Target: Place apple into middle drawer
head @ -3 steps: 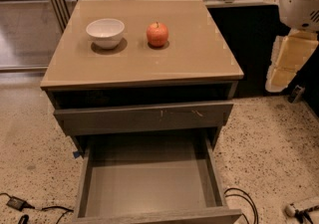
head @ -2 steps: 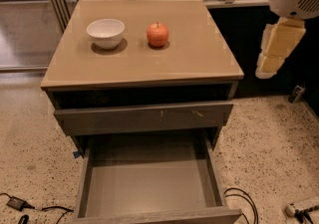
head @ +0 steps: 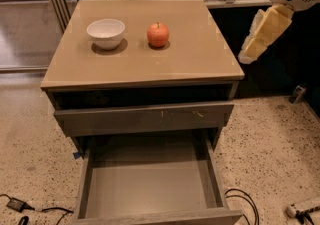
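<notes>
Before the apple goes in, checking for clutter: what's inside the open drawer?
Middle drawer: only bare grey floor visible, its rear hidden under the drawer above. Gripper hangs right of the tabletop.

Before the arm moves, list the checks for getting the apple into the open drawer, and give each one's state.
1. Apple located: ok, on the cabinet top, right of the white bowl and apart from it.
2. Middle drawer open: ok, pulled out, nothing in it.
3. Gripper at the apple: not ok, it hangs beyond the cabinet's right edge.
4. Apple grasped: not ok, it sits untouched.
5. Path from gripper to apple: ok, nothing stands between them.
6. Scratched drawer front above: ok, shut, not covering the open drawer.
</notes>
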{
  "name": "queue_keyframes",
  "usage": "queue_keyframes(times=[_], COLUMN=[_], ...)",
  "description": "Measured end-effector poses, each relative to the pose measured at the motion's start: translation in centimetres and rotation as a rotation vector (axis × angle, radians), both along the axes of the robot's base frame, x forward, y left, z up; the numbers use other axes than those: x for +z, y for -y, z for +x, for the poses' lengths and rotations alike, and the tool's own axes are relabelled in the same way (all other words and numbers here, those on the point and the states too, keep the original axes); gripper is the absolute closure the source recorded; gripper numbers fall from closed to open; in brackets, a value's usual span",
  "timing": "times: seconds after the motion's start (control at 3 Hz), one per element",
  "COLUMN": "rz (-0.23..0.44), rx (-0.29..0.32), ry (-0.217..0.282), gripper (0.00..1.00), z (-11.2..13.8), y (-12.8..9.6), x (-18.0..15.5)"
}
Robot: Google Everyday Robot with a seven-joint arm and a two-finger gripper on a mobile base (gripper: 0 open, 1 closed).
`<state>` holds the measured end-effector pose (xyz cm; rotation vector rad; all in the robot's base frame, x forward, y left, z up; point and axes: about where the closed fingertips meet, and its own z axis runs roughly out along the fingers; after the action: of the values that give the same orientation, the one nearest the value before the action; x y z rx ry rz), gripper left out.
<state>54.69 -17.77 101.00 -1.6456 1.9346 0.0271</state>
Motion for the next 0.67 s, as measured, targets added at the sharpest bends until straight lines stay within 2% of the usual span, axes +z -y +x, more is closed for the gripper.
queue_keyframes(times=[0.33,0.67], rz=[0.150,0.153], rx=[-0.043,-0.045], ry=[0.006,0.008], gripper=[0.00,0.00], z=[1.37,1.44], y=[-1.97,-2.03], x=[0.18,0.15])
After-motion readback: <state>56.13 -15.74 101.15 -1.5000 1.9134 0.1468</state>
